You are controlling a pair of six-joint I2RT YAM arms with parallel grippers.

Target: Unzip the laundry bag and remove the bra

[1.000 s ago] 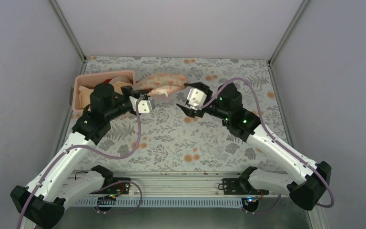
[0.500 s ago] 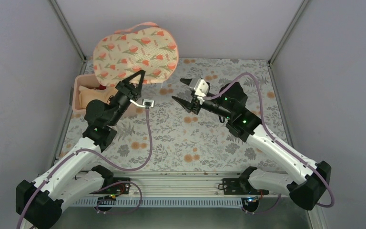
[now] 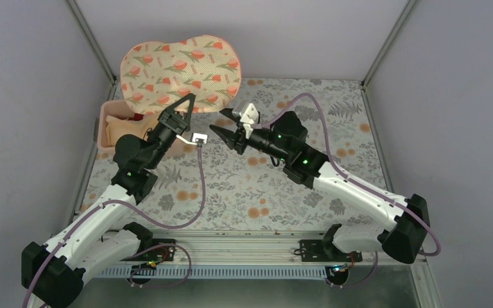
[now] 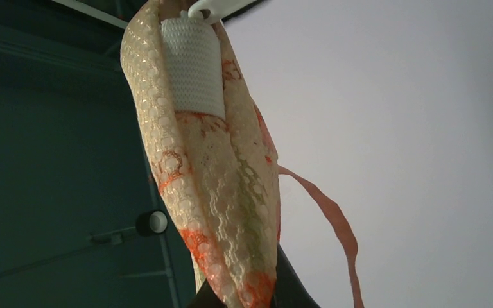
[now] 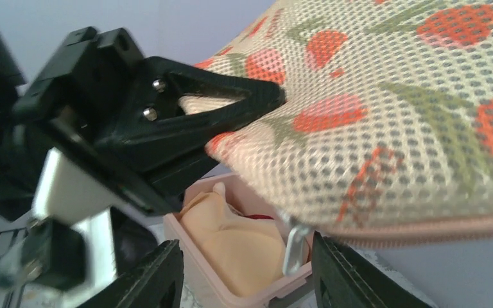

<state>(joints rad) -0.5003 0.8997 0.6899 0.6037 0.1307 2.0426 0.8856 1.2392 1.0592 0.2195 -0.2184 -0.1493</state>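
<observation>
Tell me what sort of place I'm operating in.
Likely a lab test booth, not a home: plain grey wall panels on metal framing, a floral-cloth table, and a staged pink bin of garments.

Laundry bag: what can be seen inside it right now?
No contents show. The laundry bag, held up by the left gripper, looks zipped shut, its zip pull hanging by the open right gripper. The patterned mesh hides whatever is inside, bra included.

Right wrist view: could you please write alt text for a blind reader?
The left gripper pinches the lower edge of the laundry bag. Its zip pull hangs ahead of the right gripper's open fingers, above a pink bin holding a peach garment.
</observation>
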